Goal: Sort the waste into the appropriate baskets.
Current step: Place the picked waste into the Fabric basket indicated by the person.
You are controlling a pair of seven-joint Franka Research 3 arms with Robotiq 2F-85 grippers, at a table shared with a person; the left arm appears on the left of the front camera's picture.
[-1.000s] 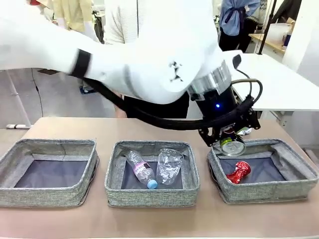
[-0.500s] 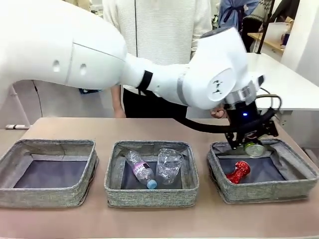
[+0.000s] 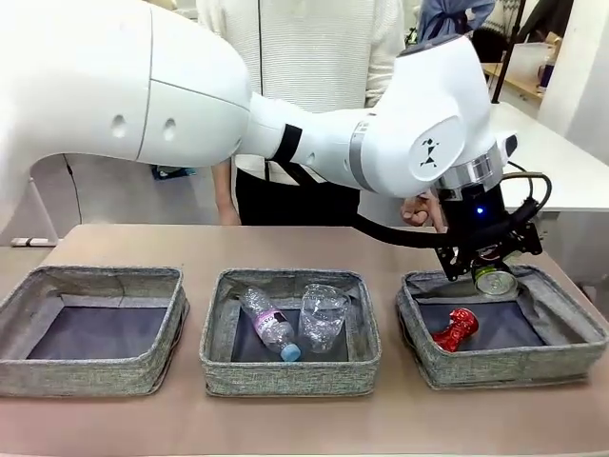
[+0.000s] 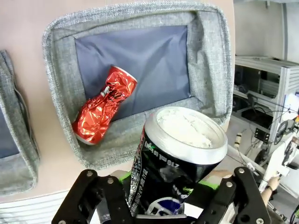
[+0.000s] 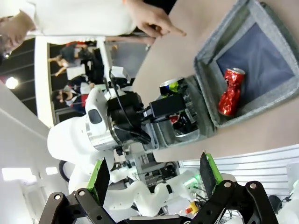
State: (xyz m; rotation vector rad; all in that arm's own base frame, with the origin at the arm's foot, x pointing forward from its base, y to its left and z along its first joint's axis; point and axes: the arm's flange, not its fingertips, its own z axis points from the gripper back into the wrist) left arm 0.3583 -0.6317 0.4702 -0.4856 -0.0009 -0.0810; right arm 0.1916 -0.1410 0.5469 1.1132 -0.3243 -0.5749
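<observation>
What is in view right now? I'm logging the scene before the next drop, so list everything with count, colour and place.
Baskets: three, grey woven, in a row on the table; left basket, middle basket, right basket.
Crushed can: one, red, lying in the right basket.
Dark can: one, black print with silver top, held above the right basket's far edge.
Bottle: one, clear with blue cap, in the middle basket.
Plastic cup: one, clear, in the middle basket beside the bottle.
Table: one, tan.
Person's hand: one, behind the left arm.
Left claw: black, shut on the dark can.
Right claw: green pads, open, holding nothing.
</observation>
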